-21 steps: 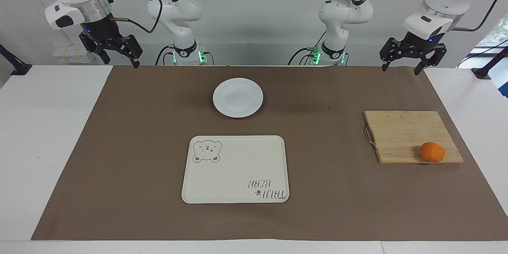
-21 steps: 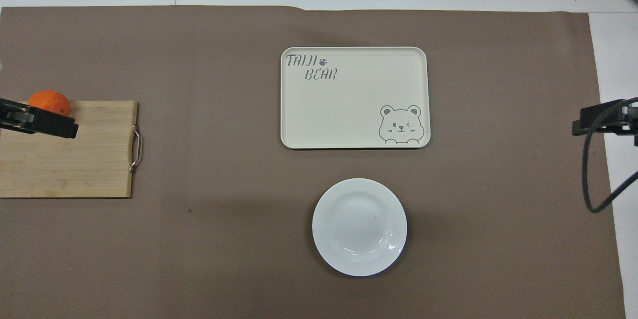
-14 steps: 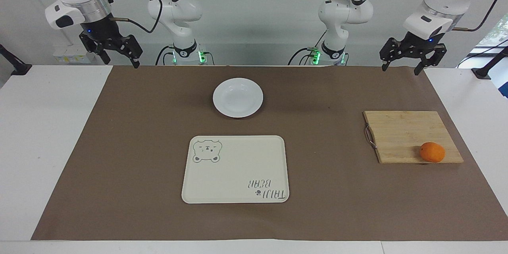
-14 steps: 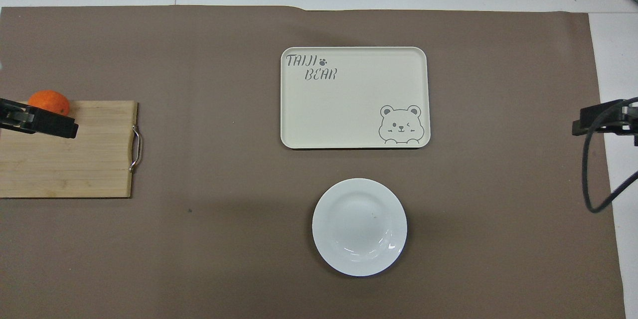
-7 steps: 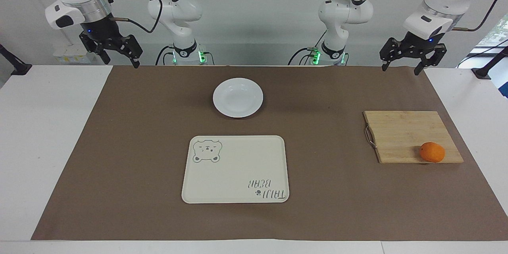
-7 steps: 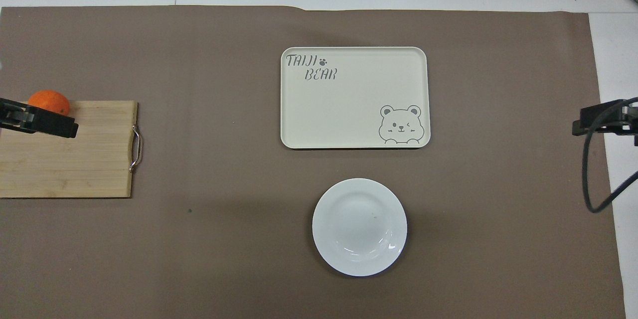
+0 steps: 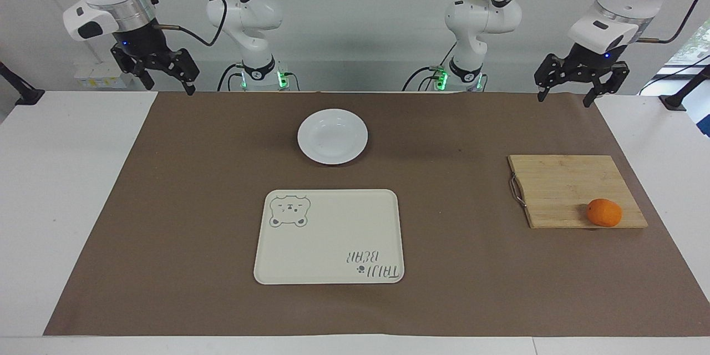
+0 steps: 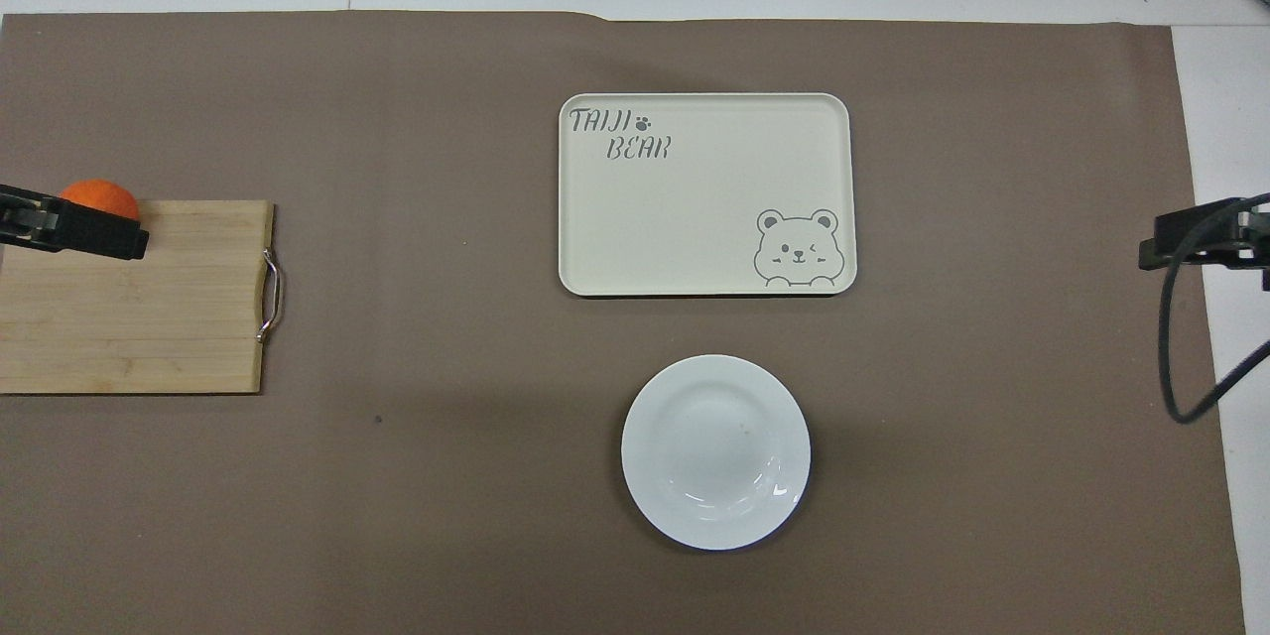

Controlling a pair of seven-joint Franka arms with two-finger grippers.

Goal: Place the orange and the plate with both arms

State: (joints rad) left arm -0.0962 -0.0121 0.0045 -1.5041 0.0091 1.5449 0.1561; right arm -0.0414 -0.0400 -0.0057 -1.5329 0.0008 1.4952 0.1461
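The orange [image 7: 604,213] lies on a corner of a wooden cutting board [image 7: 566,186] at the left arm's end of the table. The white plate [image 7: 333,136] sits alone on the brown mat, nearer to the robots than the cream bear tray [image 7: 329,236]. My left gripper [image 7: 563,101] hangs open and empty, high above the left arm's end of the table. In the overhead view, one of its fingers [image 8: 99,236] overlaps the board [image 8: 149,317] right beside the orange [image 8: 97,196]. My right gripper [image 7: 170,89] waits open and empty, raised at the right arm's end.
The tray [image 8: 706,194] carries nothing and lies farther from the robots than the plate [image 8: 715,451]. The board has a metal handle [image 8: 270,296] on the edge facing the tray. White tabletop borders the mat at both ends.
My left gripper has shifted a little, and from overhead its finger now sits closer against the orange. The right arm, orange and plate have not moved.
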